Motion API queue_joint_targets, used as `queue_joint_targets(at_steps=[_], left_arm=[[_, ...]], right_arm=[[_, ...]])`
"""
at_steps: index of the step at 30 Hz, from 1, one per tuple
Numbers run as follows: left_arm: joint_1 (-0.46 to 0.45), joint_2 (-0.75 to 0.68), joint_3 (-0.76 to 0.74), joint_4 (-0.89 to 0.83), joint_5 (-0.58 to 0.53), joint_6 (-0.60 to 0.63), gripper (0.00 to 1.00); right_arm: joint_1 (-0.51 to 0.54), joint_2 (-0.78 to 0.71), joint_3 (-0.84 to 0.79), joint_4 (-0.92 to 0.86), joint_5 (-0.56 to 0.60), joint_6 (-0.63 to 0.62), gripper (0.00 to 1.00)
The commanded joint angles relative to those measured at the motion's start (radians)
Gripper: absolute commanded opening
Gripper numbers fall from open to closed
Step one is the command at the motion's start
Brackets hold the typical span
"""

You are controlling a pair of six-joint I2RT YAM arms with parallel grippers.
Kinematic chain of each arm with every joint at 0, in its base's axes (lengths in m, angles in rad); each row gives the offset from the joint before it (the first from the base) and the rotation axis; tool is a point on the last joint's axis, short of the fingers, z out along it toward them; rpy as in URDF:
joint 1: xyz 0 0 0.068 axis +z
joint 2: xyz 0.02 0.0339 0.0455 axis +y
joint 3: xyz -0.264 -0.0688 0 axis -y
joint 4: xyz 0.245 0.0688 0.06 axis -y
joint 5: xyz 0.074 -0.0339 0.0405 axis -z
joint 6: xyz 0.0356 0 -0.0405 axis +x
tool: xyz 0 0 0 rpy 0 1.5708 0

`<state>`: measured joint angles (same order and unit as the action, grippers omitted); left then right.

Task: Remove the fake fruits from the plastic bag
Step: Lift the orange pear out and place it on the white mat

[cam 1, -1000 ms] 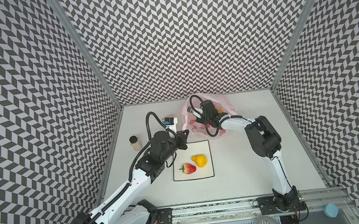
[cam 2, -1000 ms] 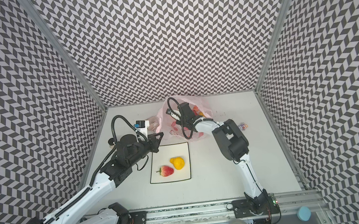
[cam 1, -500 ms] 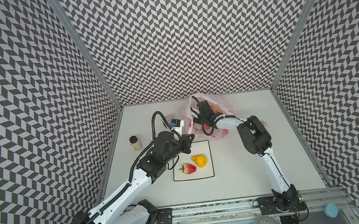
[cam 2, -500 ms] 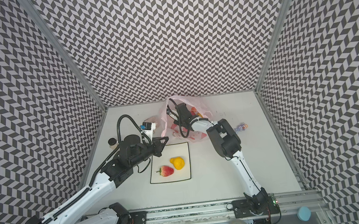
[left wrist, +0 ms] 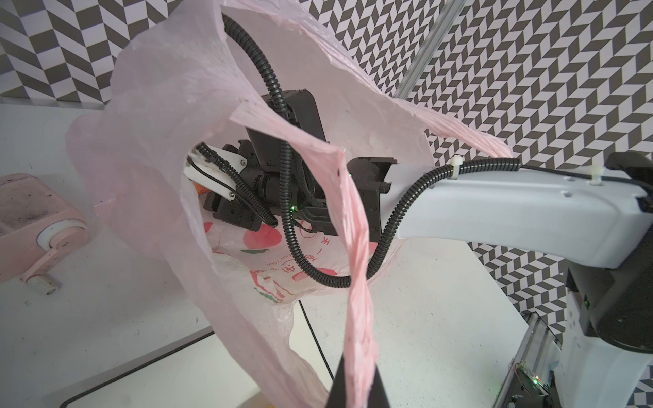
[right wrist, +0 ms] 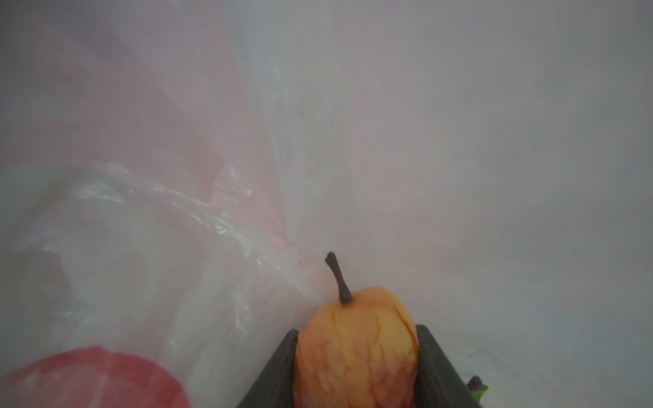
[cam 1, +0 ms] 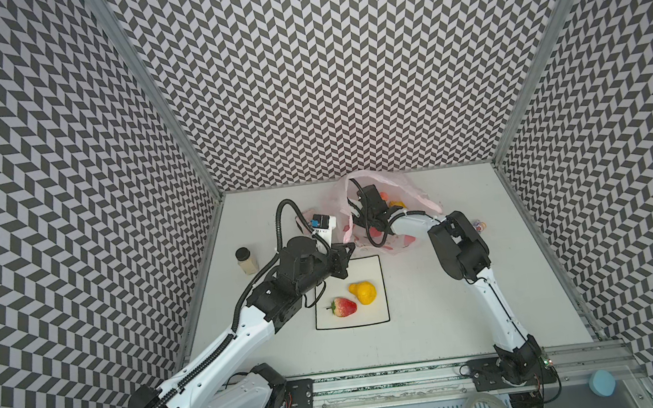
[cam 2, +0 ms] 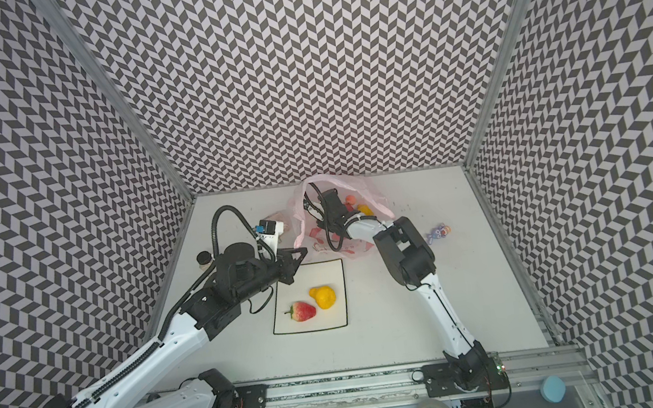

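The pale pink plastic bag [cam 1: 420, 198] [cam 2: 374, 201] lies at the back middle of the table, its mouth held up. My left gripper [left wrist: 358, 383] [cam 1: 345, 251] [cam 2: 299, 254] is shut on a twisted handle loop of the bag [left wrist: 357, 282]. My right gripper [right wrist: 357, 339] is inside the bag, and its fingers press both sides of a yellow-orange pear [right wrist: 355, 353] with a brown stem. In both top views its fingertips are hidden by the bag. A strawberry [cam 1: 343, 307] [cam 2: 302, 311] and a yellow pear [cam 1: 363, 293] [cam 2: 323, 296] lie on the white plate [cam 1: 369, 267] [cam 2: 324, 270].
A small orange round piece [cam 1: 383, 196] [cam 2: 351, 199] shows in the bag mouth. A blurred red shape [right wrist: 88, 378] lies beside the held pear. A pink crank toy [left wrist: 35, 226] and a black-lidded jar [cam 1: 246, 260] stand left of the bag, and a purple figure [cam 2: 439, 232] stands right of it.
The right gripper's jaws have closed onto the pear inside the bag. The left arm has shifted right and toward the front with the bag handle.
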<state>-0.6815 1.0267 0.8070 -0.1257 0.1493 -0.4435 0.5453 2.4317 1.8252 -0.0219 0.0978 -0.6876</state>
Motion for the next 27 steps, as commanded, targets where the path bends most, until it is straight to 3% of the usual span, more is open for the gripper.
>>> queue_joint_targets(at_steps=[1,9,15,27], left_arm=[[-0.009,-0.004,0.014,-0.008,-0.031,-0.013,0.0],[-0.009,0.003,-0.039,0.063,-0.146,-0.094,0.0],[-0.009,0.033,-0.059,0.133,-0.18,-0.136,0.0],[-0.004,0.053,-0.085,0.159,-0.229,-0.138,0.0]], right_arm=[[-0.004,-0.026,0.01,0.037,-0.006,0.015,0.24],[0.037,-0.199,-0.137,0.036,0.0,0.034,0.19],[0.075,-0.375,-0.347,0.067,-0.006,0.077,0.19],[0.083,-0.687,-0.588,-0.017,-0.055,0.203,0.19]])
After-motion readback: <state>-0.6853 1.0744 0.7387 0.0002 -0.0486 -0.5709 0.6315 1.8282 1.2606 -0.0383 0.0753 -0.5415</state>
